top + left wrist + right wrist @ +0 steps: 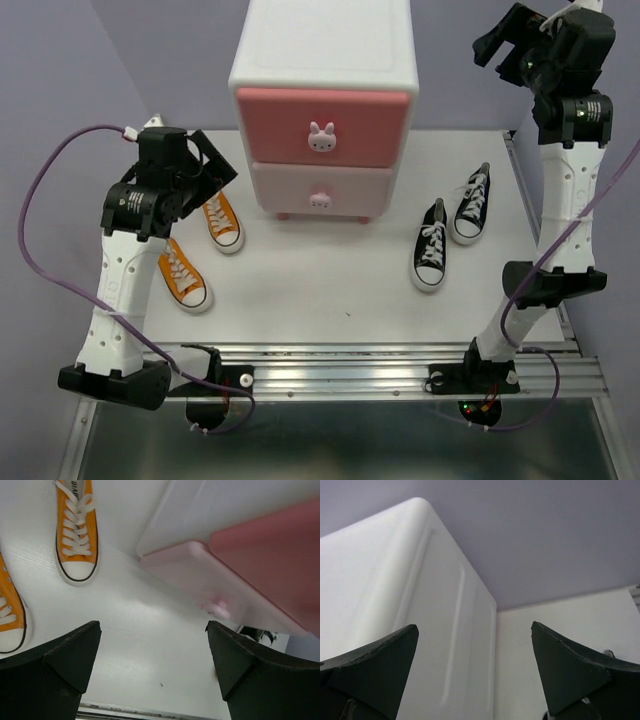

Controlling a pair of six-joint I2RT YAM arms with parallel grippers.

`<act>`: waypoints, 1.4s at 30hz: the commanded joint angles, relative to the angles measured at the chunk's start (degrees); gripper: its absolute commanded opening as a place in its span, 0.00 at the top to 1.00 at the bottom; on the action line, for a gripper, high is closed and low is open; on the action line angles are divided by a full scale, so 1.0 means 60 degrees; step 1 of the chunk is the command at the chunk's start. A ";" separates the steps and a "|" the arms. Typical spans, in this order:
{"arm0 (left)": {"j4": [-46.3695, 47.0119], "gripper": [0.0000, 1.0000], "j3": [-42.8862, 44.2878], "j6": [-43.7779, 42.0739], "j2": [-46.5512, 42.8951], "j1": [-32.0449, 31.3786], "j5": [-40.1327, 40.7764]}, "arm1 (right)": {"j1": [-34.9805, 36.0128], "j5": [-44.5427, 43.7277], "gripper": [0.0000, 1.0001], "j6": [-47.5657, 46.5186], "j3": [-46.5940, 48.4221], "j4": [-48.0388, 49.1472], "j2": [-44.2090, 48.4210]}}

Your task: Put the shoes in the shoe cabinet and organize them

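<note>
White table (pixel 330 300) carries it all: shoe cabinet (pixel 322 60) standing far, centre. To its left, first orange shoe (pixel 222 222), second orange shoe (pixel 182 275) nearer. On the right, near black shoe (pixel 431 250), far black shoe (pixel 473 203) just beside it.

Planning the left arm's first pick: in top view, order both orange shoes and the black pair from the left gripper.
1. rear orange shoe, beside the left gripper.
2. front orange shoe, farther forward.
3. black pair, right of cabinet.

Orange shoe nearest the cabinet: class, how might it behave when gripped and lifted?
The orange shoe is probably light, being small canvas. It may squash when gripped; the white toe cap likely stays stiffer. Its laces could snag.
</note>
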State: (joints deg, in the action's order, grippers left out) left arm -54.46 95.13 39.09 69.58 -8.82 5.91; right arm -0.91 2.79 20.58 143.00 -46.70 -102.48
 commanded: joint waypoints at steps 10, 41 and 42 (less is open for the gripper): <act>-0.0489 0.01 -0.0094 0.0721 -0.0127 -0.1899 0.0758 | 0.3955 0.0358 0.00 -0.1507 0.0602 0.5963 -0.0776; 0.0549 0.01 0.3260 -0.0172 0.2287 -0.6469 0.3643 | 0.5293 -0.1973 0.00 -0.2390 0.0059 0.1851 -0.2403; 0.0667 0.01 0.3493 -0.0230 0.2406 -0.6470 0.3731 | 0.5293 -0.1973 0.00 -0.2346 -0.0029 0.1821 -0.2374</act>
State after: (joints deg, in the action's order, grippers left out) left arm -55.90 111.59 40.42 81.91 -46.59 23.90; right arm 30.46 -6.04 1.65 146.50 -20.60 -116.01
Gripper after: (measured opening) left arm 0.986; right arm 0.998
